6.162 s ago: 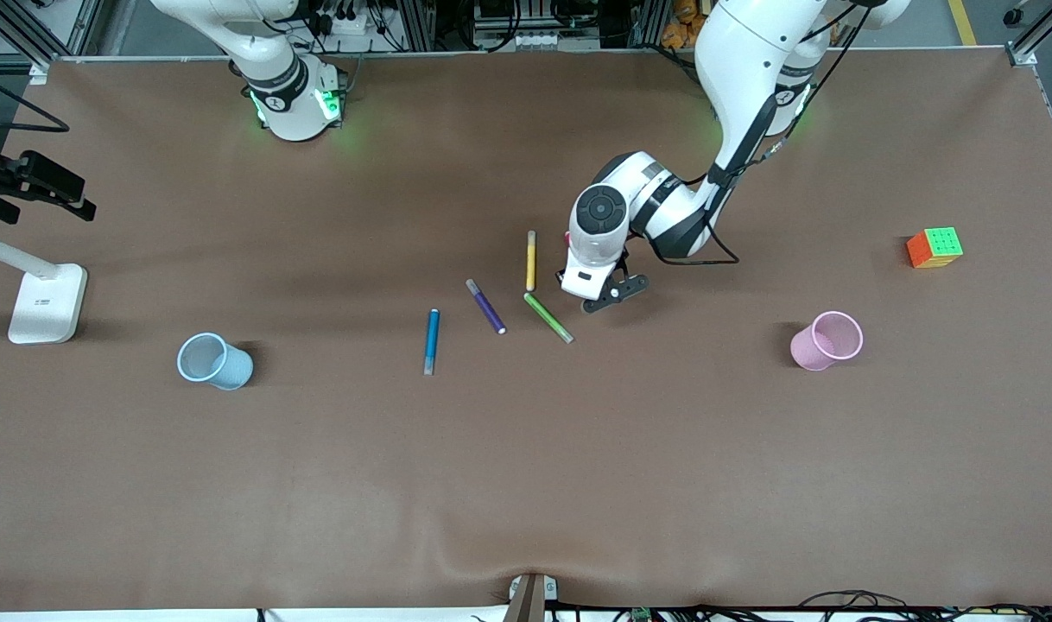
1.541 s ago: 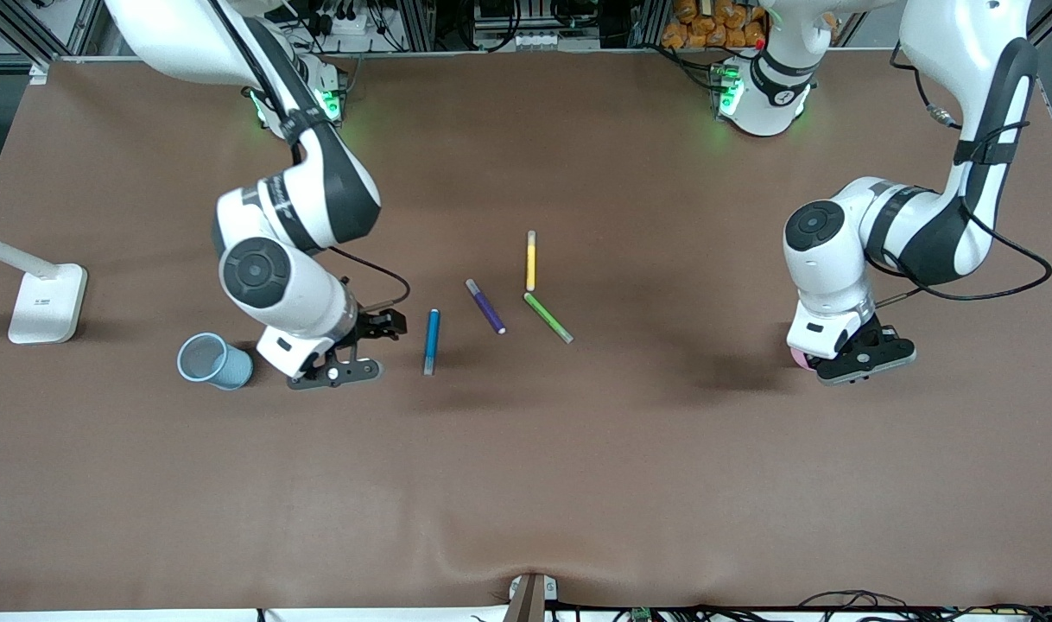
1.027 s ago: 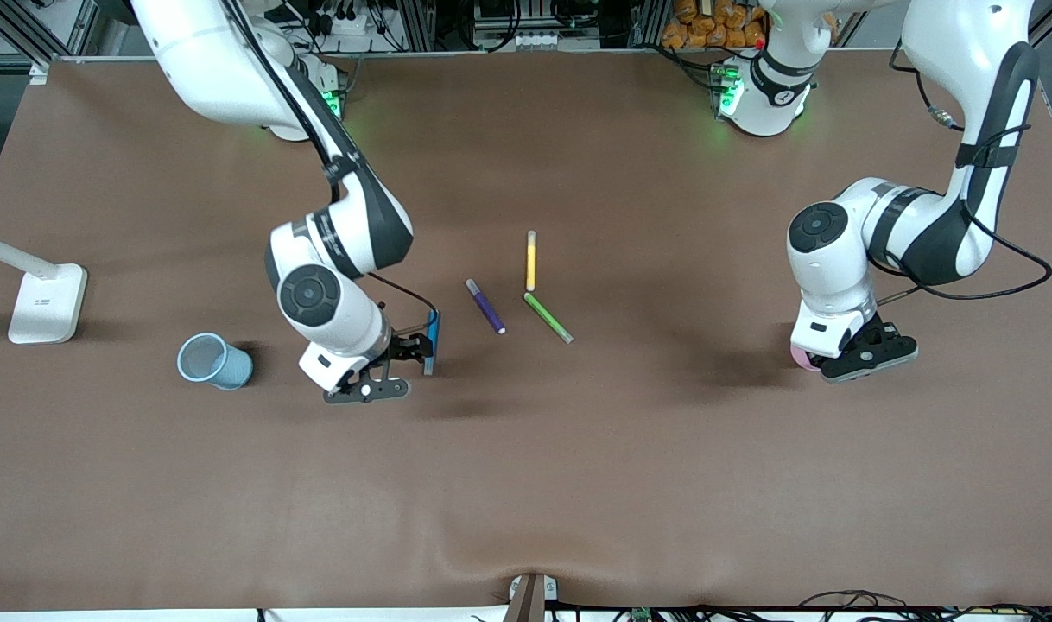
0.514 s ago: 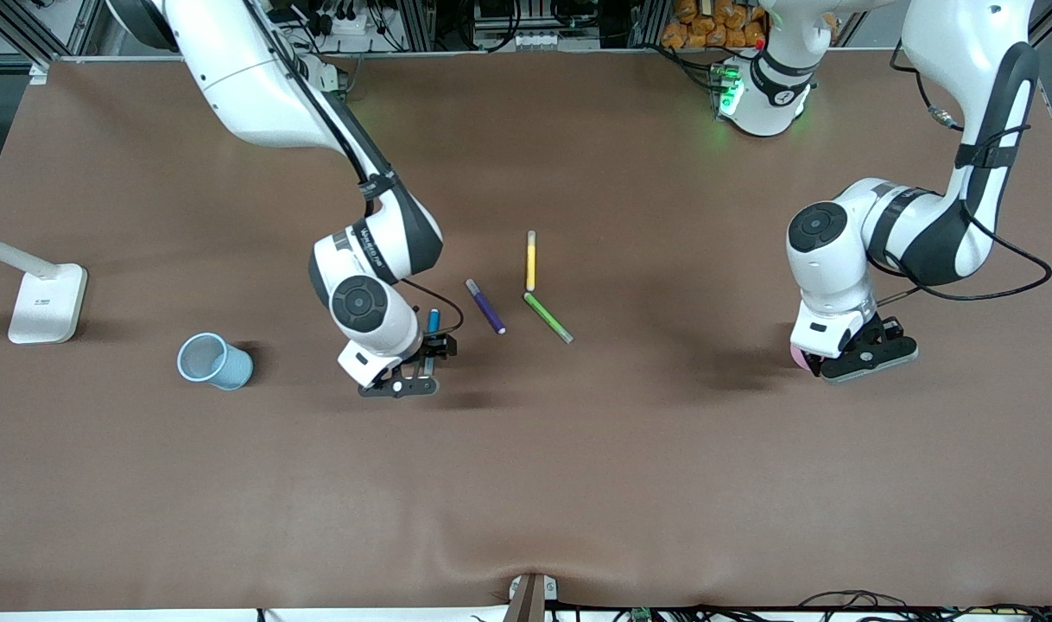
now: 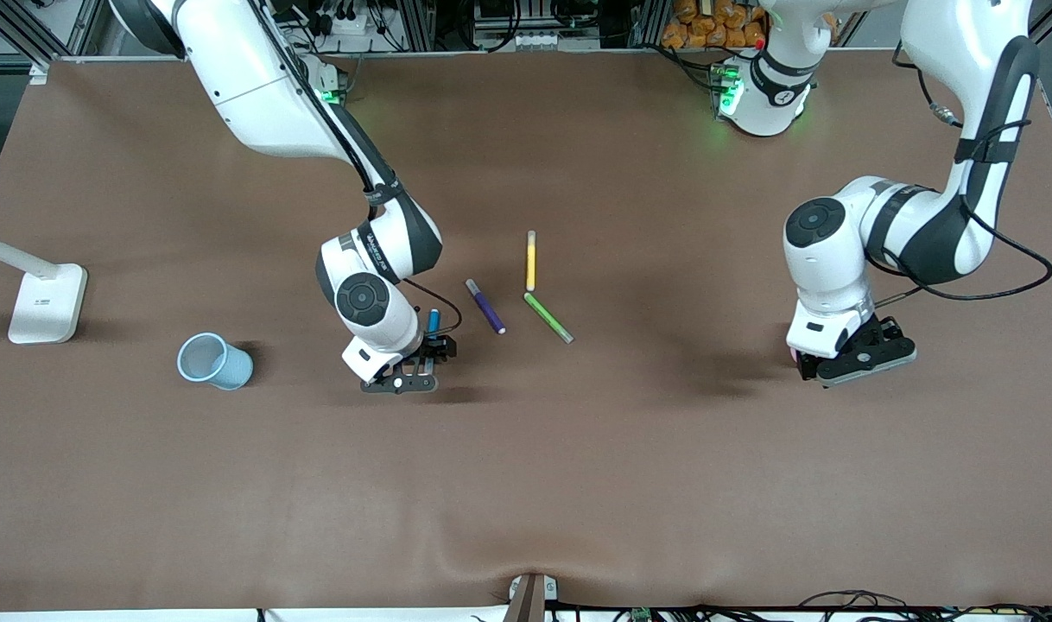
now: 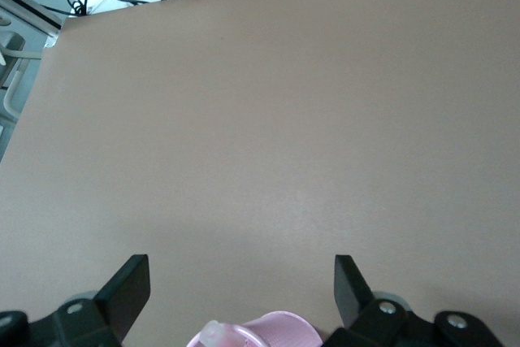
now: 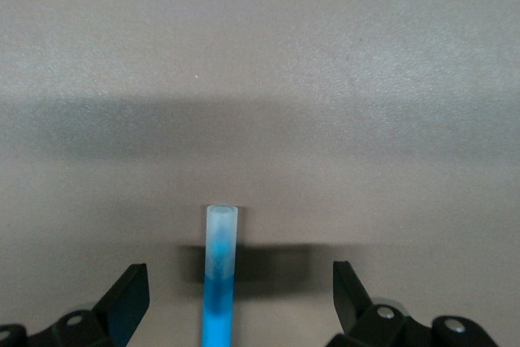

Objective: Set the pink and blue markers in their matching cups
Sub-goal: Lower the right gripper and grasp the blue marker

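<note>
My left gripper point(image 5: 839, 363) hangs open over the pale pink cup point(image 6: 284, 327), which its hand almost hides in the front view. In the left wrist view the pink marker point(image 6: 210, 336) stands in that cup, pale cap up, clear of the spread fingers point(image 6: 128, 285) of the left gripper point(image 6: 240, 290). My right gripper point(image 5: 422, 364) is open and low over the blue marker point(image 5: 433, 320). The blue marker point(image 7: 219, 282) lies on the table between the right gripper's point(image 7: 240, 294) fingers point(image 7: 349, 288), untouched. The light blue cup point(image 5: 214, 361) stands toward the right arm's end.
A purple marker point(image 5: 485, 306), a yellow marker point(image 5: 531, 260) and a green marker point(image 5: 548, 317) lie close beside the blue one, toward the left arm's end. A white lamp base point(image 5: 47, 302) stands at the table's edge past the blue cup.
My left gripper has opened over the pink cup and the pink marker now stands in it. My right arm swung from high beyond the blue cup to the blue marker and lowered round it.
</note>
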